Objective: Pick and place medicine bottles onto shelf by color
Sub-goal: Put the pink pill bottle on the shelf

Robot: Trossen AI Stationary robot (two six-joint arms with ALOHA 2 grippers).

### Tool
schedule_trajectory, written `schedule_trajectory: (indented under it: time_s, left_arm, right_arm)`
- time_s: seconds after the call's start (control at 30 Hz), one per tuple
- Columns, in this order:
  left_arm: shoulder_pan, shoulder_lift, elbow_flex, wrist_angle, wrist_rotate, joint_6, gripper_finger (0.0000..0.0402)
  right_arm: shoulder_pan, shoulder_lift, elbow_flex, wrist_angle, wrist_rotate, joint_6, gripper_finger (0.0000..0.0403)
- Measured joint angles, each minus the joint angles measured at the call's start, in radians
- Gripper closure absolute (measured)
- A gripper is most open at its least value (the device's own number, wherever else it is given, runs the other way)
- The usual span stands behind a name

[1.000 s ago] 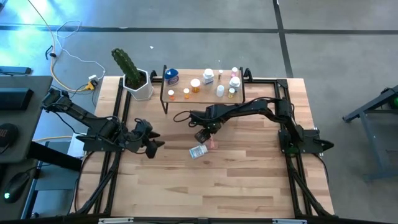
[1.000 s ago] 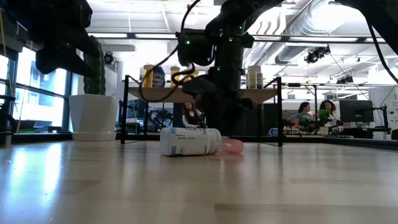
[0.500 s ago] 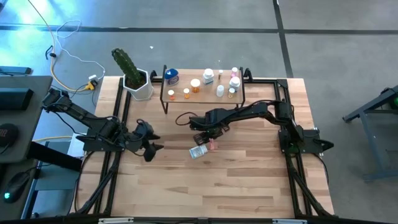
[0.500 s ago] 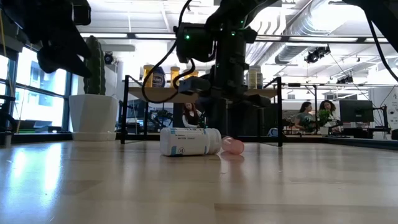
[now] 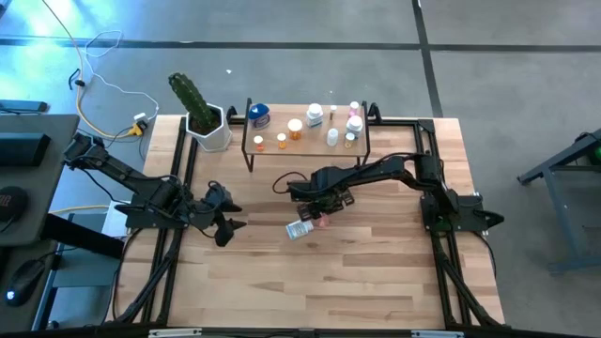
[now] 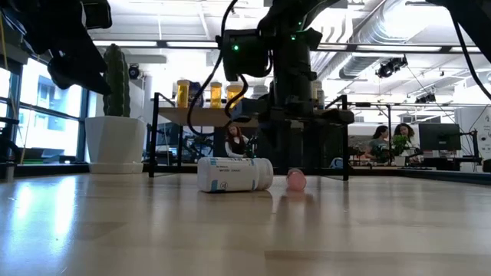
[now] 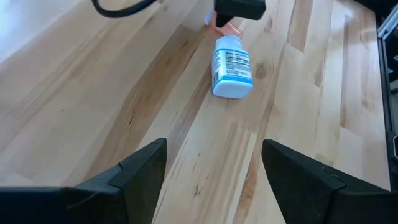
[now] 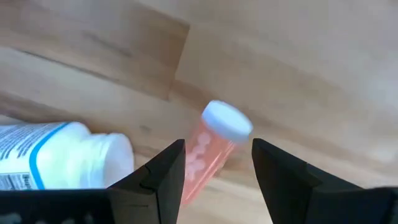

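A pink vial [image 8: 208,155] with a white cap [image 8: 227,119] lies on its side on the table, next to a white bottle with a blue label [image 5: 299,229] that also lies flat. My right gripper [image 8: 217,149] is open and low over the vial [image 5: 320,221], with one finger on each side of its body. My left gripper [image 5: 233,222] is open and waits toward the table's left, pointing at the white bottle [image 7: 232,65]. The shelf [image 5: 305,143] stands at the far edge and carries blue, orange, white and pink bottles. My right gripper comes from above, pointing down, with its fingers [image 8: 158,171] standing on either side of the pink vial's body, across its length. The vial lies on the table. I cannot tell whether a finger touches it.
A cactus in a white pot [image 5: 202,120] stands left of the shelf. Black frame rails [image 5: 178,178] run along both sides of the table. In the low view the white bottle [image 6: 234,174] lies just left of the pink vial [image 6: 296,180]. Bare wood stretches toward the near edge.
My right gripper has moved toward the near edge, over the pink vial, and has turned about its wrist. The pink vial has shifted a little away from the white bottle and turned on the table. The white bottle has stayed in place.
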Motion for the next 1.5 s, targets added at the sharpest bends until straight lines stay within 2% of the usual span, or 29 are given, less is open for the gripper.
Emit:
schedule_trajectory:
  time_s: [0.2,0.63,1.03,1.33,1.5]
  left_arm:
    - [0.000,0.000,0.000,0.000,0.000,0.005,0.0147]
    - [0.000,0.000,0.000,-0.001,0.000,0.037,0.0147]
    - [0.008,0.000,0.000,-0.001,0.028,0.045,0.0147]
    - [0.090,0.000,0.006,0.002,0.135,0.092,0.0147]
    - [0.139,0.000,0.010,0.088,0.179,0.167,0.0147]
  right_arm:
    - [0.020,-0.001,-0.007,0.009,-0.003,0.061,0.0226]
    - [0.007,0.031,-0.008,0.064,0.003,0.059,0.0231]
    - [0.016,0.031,-0.007,0.062,0.025,-0.014,0.0338]
    - [0.059,-0.080,-0.008,0.085,0.102,-0.030,0.0326]
    - [0.086,-0.162,-0.008,0.179,0.154,-0.074,0.0326]
